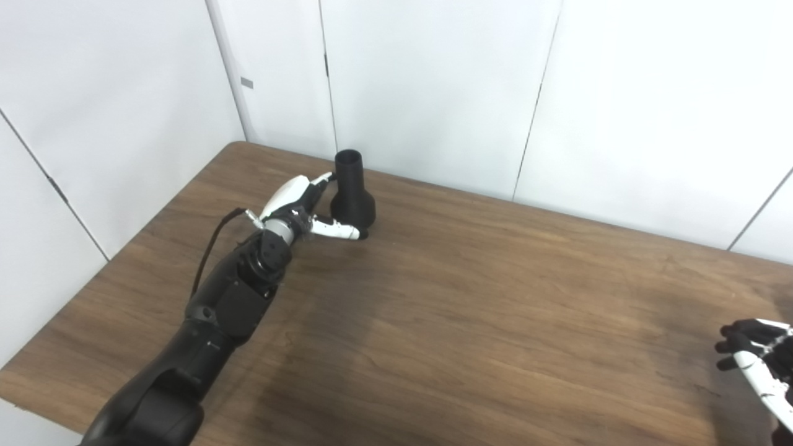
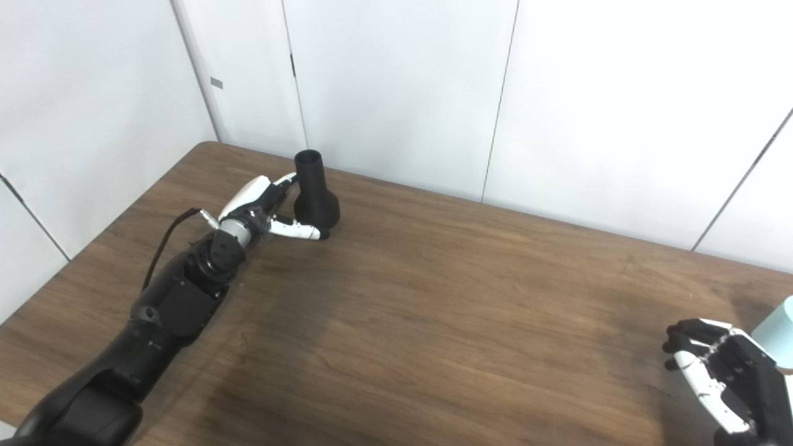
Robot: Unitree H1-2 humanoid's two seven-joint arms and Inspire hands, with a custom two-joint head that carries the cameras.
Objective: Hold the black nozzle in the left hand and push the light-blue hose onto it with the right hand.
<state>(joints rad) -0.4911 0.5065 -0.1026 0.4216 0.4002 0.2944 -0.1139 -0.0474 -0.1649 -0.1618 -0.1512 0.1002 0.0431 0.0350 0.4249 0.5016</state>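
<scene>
The black nozzle (image 1: 352, 192) stands upright near the table's far left edge, narrow end up. My left hand (image 1: 303, 207) is open right beside it on its left, fingers spread on both sides of its wide base; I cannot tell whether they touch it. My right hand (image 2: 718, 378) is at the lower right corner, fingers apart and curled, holding nothing. A bit of the light-blue hose (image 2: 777, 328) shows at the right edge in the right eye view, just behind the right hand and apart from it.
The brown wooden table (image 1: 471, 310) fills the view. White wall panels (image 1: 433, 80) stand close behind its far edge. The table's left edge runs diagonally beside my left arm.
</scene>
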